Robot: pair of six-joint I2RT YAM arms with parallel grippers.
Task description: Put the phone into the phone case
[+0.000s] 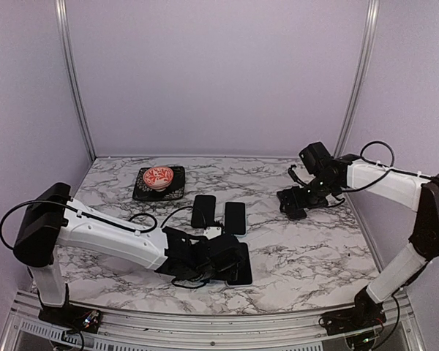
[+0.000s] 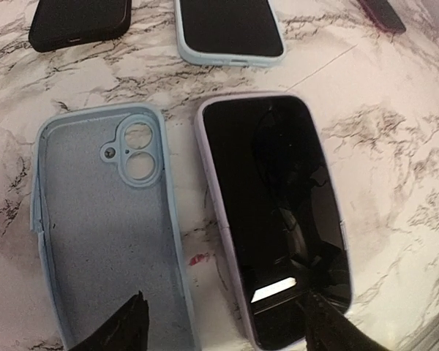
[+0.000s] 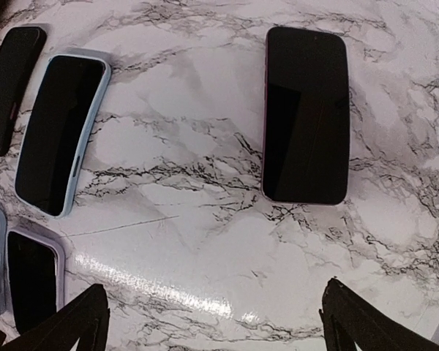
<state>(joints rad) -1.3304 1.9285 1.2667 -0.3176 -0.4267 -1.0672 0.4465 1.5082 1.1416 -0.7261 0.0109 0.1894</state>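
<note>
The empty light-blue soft phone case [image 2: 106,241] lies open side up on the white marble worktop [image 2: 395,146]. Its two camera holes are at its 12 o'clock end. The black-screened phone with a pale purple edge [image 2: 274,212] lies flat, screen up, at 3 o'clock of the case, just beside it with a thin gap between. It is not in the case yet.

The left gripper [image 2: 227,333] hangs over both things, jaws spread wide and holding nothing. In the top view the right gripper [image 3: 219,322] is well apart at 2 o'clock, jaws spread wide too.

To do this step well, I think the left jaws should pinch the phone by its long sides and lift it level. The camera end must go to the end with the holes. One end should go in first, then the other gets pressed down. The soft case may slide or bend, so the right jaws could hold it.
</note>
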